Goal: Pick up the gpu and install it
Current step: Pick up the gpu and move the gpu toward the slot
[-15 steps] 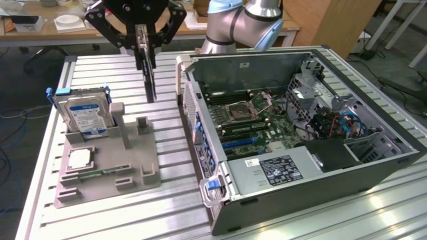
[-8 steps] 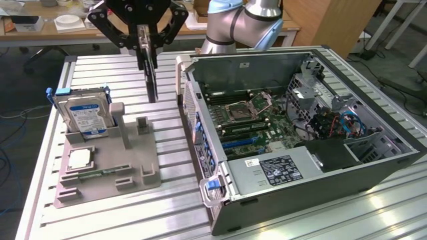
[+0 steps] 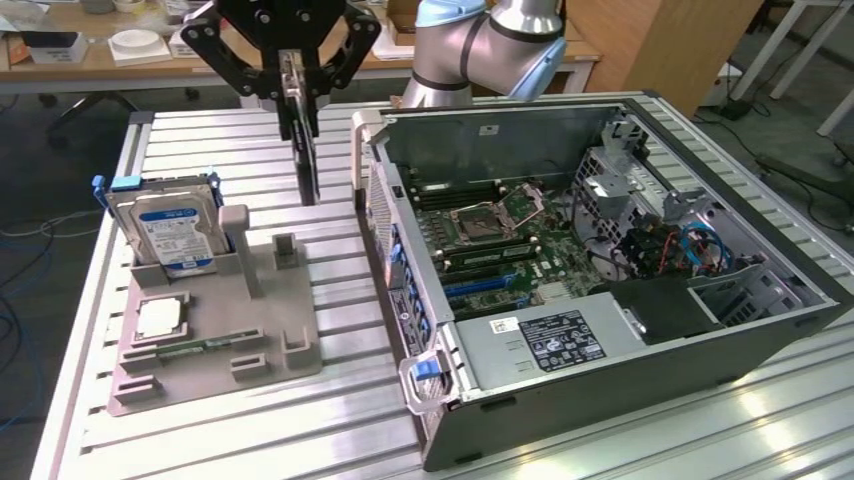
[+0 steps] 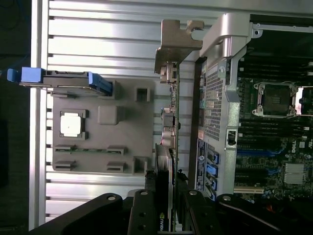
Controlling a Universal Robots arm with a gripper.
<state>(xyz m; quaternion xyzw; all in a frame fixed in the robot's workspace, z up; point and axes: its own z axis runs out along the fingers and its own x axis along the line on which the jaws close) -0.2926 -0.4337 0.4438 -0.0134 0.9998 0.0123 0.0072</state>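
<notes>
Gripper: the black gripper (image 3: 304, 88) (image 4: 167, 215) is clamped on the graphics card, with one finger (image 4: 143, 211) pressed against each flat face.

Graphics card: the graphics card (image 3: 308, 150) (image 4: 169, 122) hangs upright below the gripper, held by its upper end. It is seen edge-on in the wrist view.

Bracket: the card's silvery end bracket (image 4: 178, 39) is at the end farthest from the gripper.

Card's place: it is over the bare strip of tabletop (image 3: 200, 140) (image 4: 98, 49) between the grey holder and the computer case, nearer the table edge where the arm (image 3: 481, 45) rises. I cannot tell whether its lower end touches the slats.

Computer case: the computer case (image 3: 534, 130) (image 4: 215, 98) lies open on its side along the exterior view's right part of the table. Its motherboard (image 3: 507, 230) (image 4: 274, 127) is exposed, and the card is just beside its outer wall, outside it.

Grey holder: the grey holder (image 3: 267, 330) (image 4: 122, 147) lies flat towards the table edge on the exterior view's left.

Hard drive: the hard drive (image 3: 167, 225) (image 4: 68, 81), which has a blue and white label, stands upright in the holder's slot.

Processor: the square processor (image 3: 160, 318) (image 4: 72, 123) lies flat in a recess of the holder.

Memory stick: the narrow green memory stick (image 3: 200, 348) (image 4: 90, 151) rests in the holder beside the processor.
</notes>
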